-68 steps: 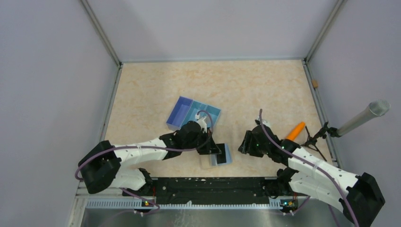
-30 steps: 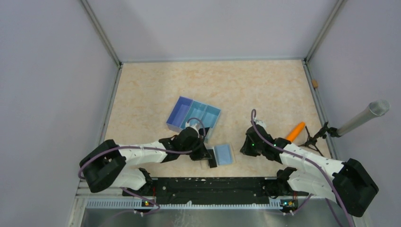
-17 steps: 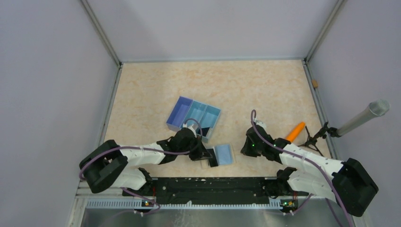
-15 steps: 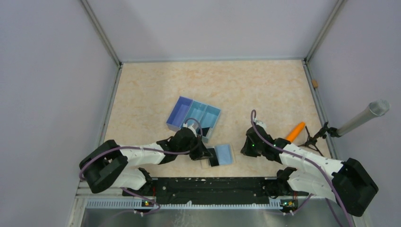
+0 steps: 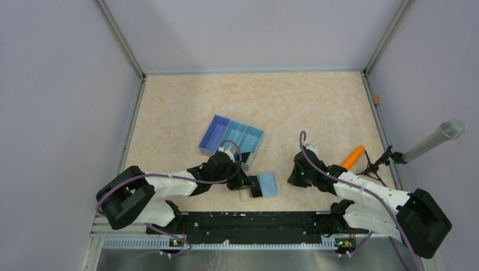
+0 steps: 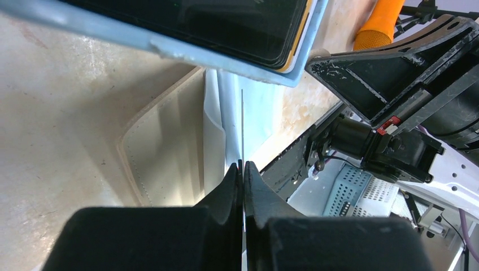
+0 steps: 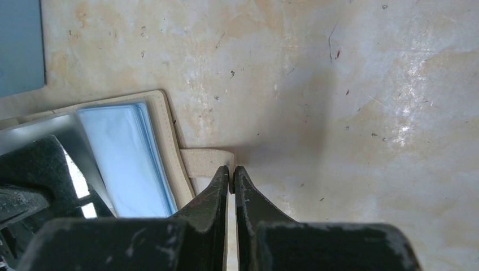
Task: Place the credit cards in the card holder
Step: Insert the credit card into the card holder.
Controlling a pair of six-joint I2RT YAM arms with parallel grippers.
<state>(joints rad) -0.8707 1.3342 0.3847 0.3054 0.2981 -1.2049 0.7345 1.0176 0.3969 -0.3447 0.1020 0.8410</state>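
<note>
Since the black credit card [image 5: 269,184] looks thin, stiff and slick, my left claw [image 6: 242,165] clenches one edge, holding it over the beige card holder [image 7: 169,135] on the worktop [image 7: 339,113]; my right claw [image 7: 232,169] pinches the holder's tab [image 7: 203,159].

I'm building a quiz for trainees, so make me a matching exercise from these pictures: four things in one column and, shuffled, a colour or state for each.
Things:
1. tray
2. holder
3. left gripper
4. microphone

Colour or state:
A. beige, lying flat on the table
B. grey, at the table's right edge
C. blue, three compartments
D. shut on a thin card seen edge-on

Pairs: 1-C, 2-A, 3-D, 4-B
</note>
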